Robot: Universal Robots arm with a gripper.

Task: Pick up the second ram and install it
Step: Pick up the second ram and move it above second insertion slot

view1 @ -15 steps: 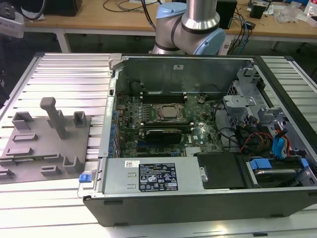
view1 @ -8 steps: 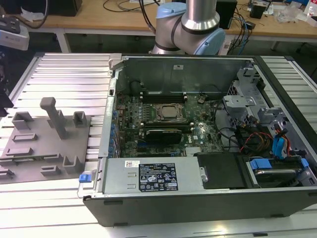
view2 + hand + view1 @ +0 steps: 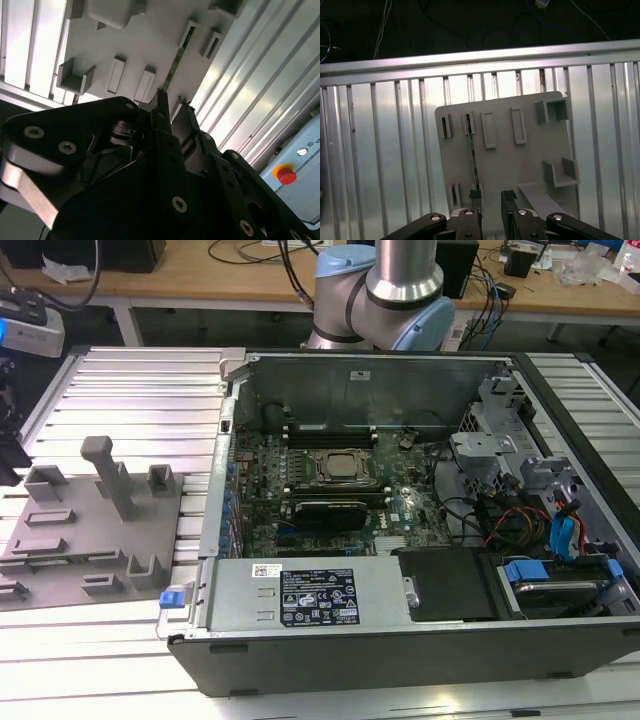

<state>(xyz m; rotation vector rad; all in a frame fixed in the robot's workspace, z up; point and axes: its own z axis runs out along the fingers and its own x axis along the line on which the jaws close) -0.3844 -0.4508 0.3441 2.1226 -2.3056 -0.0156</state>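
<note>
On grey holder (image 3: 520, 165), second ram (image 3: 472, 155) edge-up, near parted pincer (image 3: 491, 199)

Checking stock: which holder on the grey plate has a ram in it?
The one before the end effector, holding the second ram edge-on; others sit empty.

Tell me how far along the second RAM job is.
Done: the gripper sits over the grey holder plate, fingers open. In hand: nothing; the second ram stands on edge in the plate, close to one finger, not between them. Left: the grasp, the lift and seating it on the motherboard in the open case.
</note>
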